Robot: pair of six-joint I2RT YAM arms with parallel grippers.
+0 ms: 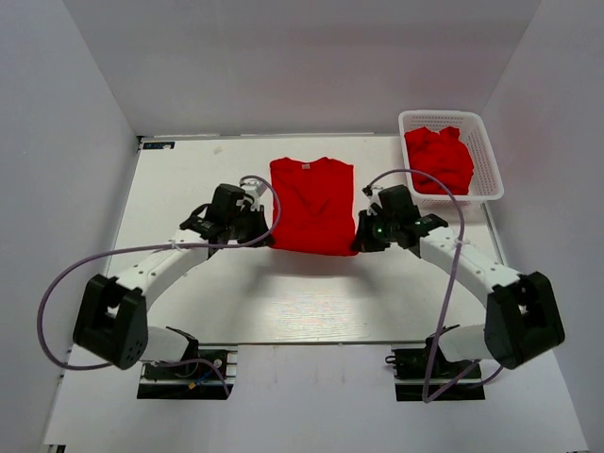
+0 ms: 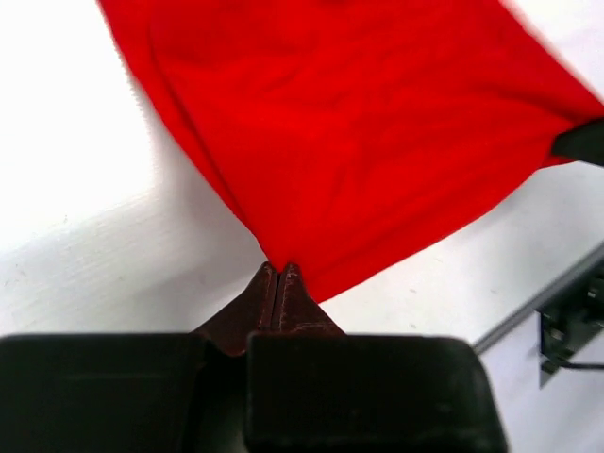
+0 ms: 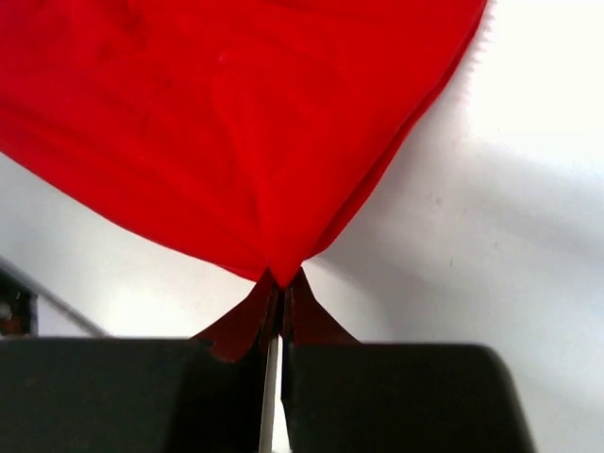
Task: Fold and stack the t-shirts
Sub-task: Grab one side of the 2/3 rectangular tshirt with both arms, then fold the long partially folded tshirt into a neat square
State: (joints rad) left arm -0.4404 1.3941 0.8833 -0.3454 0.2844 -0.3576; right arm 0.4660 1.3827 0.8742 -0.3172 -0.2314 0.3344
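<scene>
A red t-shirt (image 1: pixel 311 203) lies spread on the white table (image 1: pixel 302 293), sleeves folded in, white neck label at its far edge. My left gripper (image 1: pixel 268 238) is shut on its near left corner; in the left wrist view the gripper (image 2: pixel 279 272) pinches the cloth (image 2: pixel 359 123). My right gripper (image 1: pixel 359 242) is shut on the near right corner; in the right wrist view the gripper (image 3: pixel 281 281) pinches the cloth (image 3: pixel 236 123). The near hem is lifted slightly between them. More red t-shirts (image 1: pixel 439 159) lie crumpled in the basket.
A white lattice basket (image 1: pixel 483 142) stands at the far right corner of the table. White walls enclose the table on three sides. The arm bases and cables sit at the near edge.
</scene>
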